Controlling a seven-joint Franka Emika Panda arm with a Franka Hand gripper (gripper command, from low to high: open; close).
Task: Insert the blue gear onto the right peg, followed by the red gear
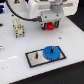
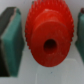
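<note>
The blue gear [image 1: 50,52] lies flat on the right half of the black-rimmed white plate [image 1: 31,61], where the right peg stands; the peg itself shows dark in the gear's centre hole. The left peg [image 1: 38,53] is bare. My gripper [image 1: 50,24] hangs above and behind the plate, open around the red gear [image 1: 50,26]. In the wrist view the red gear [image 2: 47,40] fills the middle with its hub hole facing the camera, between the two teal finger pads [image 2: 10,40].
A white-and-tan block fixture [image 1: 18,28] stands at the exterior view's left. Small dark-blue objects [image 1: 2,22] sit at the far left edge. A small dark mark [image 1: 60,36] lies on the white table [image 1: 70,45] behind the plate.
</note>
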